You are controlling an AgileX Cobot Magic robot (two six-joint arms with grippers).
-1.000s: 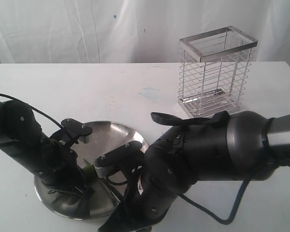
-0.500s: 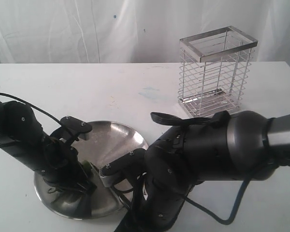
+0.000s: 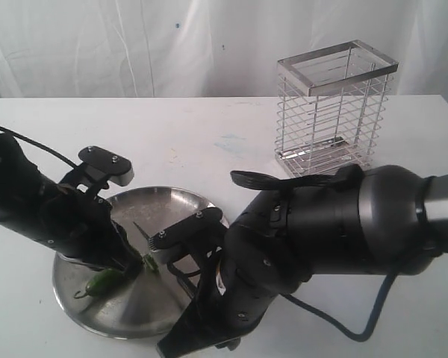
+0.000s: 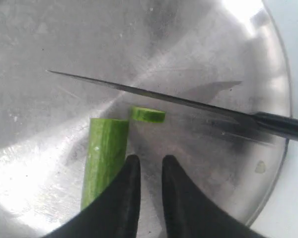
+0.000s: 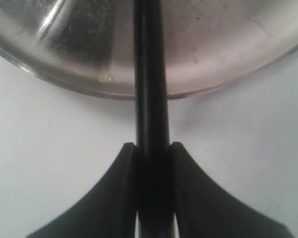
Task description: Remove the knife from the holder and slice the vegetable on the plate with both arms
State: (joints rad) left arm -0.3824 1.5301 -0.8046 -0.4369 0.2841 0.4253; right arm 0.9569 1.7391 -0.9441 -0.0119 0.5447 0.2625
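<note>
The green vegetable lies on the steel plate, its cut end facing a thin round slice just off it. Across the plate, just past the slice, runs the black knife. My right gripper is shut on the knife at its handle, just outside the plate's rim. With its jaws a little apart and nothing between them, my left gripper hovers over the plate beside the vegetable's cut end. In the exterior view the vegetable shows on the plate under my left arm.
The wire holder stands at the back right of the white table, with nothing in it. My bulky right arm covers the table to the plate's right and its front edge. A white curtain closes the back.
My left gripper has come up off the vegetable, uncovering it and a cut piece. The right arm with the knife has shifted only slightly.
</note>
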